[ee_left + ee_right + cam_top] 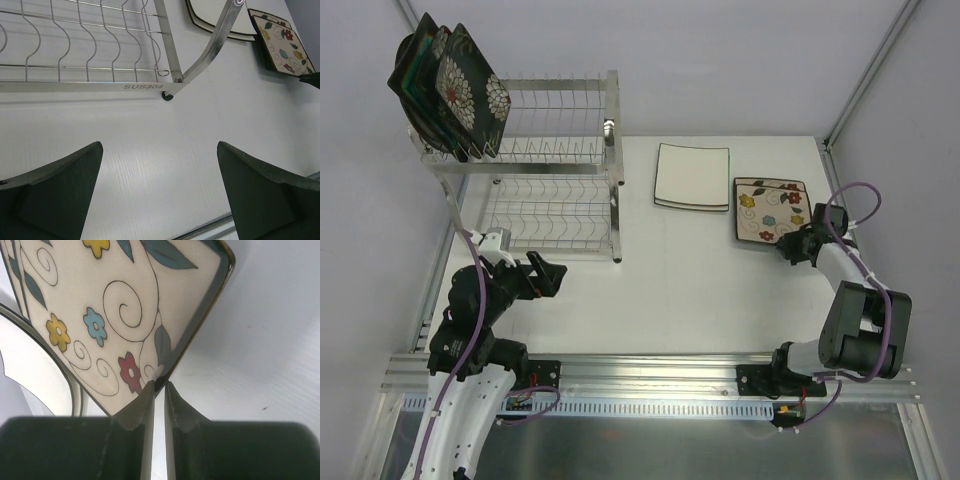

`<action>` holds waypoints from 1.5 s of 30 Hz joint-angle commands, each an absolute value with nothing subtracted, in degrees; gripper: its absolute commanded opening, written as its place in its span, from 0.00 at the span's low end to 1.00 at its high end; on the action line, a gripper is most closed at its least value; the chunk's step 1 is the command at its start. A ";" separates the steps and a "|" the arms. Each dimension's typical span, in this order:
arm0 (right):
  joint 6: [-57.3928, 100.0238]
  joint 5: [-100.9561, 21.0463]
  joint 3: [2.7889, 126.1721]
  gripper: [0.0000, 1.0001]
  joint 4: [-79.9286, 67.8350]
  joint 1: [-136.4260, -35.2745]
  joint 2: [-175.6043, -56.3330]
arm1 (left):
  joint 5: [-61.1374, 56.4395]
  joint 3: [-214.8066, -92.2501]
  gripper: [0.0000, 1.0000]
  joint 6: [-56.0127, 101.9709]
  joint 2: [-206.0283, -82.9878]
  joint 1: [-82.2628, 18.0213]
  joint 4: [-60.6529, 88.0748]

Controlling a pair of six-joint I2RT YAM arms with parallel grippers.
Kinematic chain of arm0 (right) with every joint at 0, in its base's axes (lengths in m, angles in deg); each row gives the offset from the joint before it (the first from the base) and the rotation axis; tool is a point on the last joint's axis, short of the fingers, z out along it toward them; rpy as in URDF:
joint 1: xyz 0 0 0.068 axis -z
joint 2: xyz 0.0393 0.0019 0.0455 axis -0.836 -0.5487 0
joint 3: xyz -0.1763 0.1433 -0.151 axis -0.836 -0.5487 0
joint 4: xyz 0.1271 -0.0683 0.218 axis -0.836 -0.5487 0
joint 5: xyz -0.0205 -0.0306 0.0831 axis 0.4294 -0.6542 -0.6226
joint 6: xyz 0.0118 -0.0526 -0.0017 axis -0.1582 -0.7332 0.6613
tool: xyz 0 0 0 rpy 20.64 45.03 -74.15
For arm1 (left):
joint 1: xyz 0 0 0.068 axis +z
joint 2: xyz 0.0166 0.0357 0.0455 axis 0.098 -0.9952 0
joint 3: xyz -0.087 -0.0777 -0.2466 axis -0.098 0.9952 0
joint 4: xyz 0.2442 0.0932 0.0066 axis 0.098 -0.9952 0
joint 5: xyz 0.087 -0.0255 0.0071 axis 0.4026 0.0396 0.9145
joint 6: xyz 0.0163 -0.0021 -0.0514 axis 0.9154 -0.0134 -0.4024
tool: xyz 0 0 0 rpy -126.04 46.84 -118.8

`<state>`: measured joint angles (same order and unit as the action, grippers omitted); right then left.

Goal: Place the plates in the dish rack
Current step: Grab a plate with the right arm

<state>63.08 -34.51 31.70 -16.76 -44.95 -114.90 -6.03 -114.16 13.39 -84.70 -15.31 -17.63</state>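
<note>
Loading partly done: three dark plates (450,85) stand in rack (560,150) beyond left claw (558,275), spread and empty | right claw (157,385) pinches flowered plate (767,210) by its near edge | white plate (692,176) beyond it waits on counter (700,290)

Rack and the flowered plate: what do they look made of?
The dish rack looks like stainless steel wire and bar with a brushed finish: it has a dull, satin sheen, and SUS304 is stamped on the frame. The flowered plate is probably glazed ceramic, with a glossy cream face, painted flowers and a dark rim. The sheen suggests glaze, though melamine cannot be ruled out.
</note>
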 commanded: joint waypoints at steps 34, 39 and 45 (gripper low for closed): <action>60.73 -32.67 26.73 0.60 -20.14 -44.24 -102.39 | -6.83 -113.79 0.99 14.34 -84.92 -15.20 -15.99; 60.29 -33.45 22.87 0.74 -13.46 -42.05 -101.95 | -6.66 -113.79 0.99 14.34 -84.66 -15.20 -16.08; 60.47 -36.18 15.32 0.77 2.44 -37.05 -101.95 | -6.39 -113.70 0.99 14.34 -84.05 -15.20 -16.08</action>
